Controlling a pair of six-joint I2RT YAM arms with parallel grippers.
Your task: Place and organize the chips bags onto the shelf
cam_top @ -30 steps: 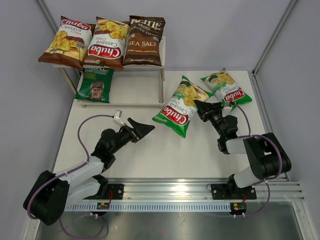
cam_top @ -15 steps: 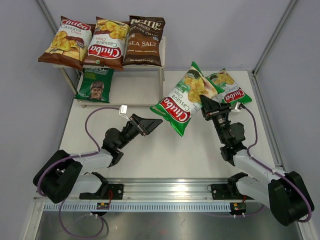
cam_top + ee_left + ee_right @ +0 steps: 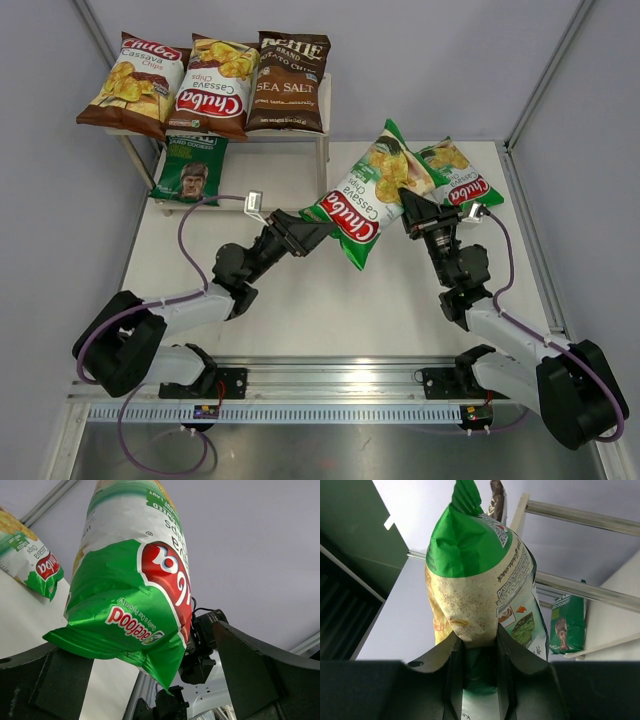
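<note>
I am holding the green bag (image 3: 365,200) off the table just right of the shelf (image 3: 270,172), my right gripper (image 3: 408,206) pinching its edge, long axis slanting far-right to near-left, where my wide-spread left gripper (image 3: 312,236) has newly arrived, bracketing its logo end.

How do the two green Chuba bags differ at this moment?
The held green bag hangs tilted, clear of the table; the flat green bag lies on it at the far right. The right gripper pinches the held one, and the open left gripper flanks its lower end; no gripper holds the flat one. Both are green Chuba Cassava bags.
</note>
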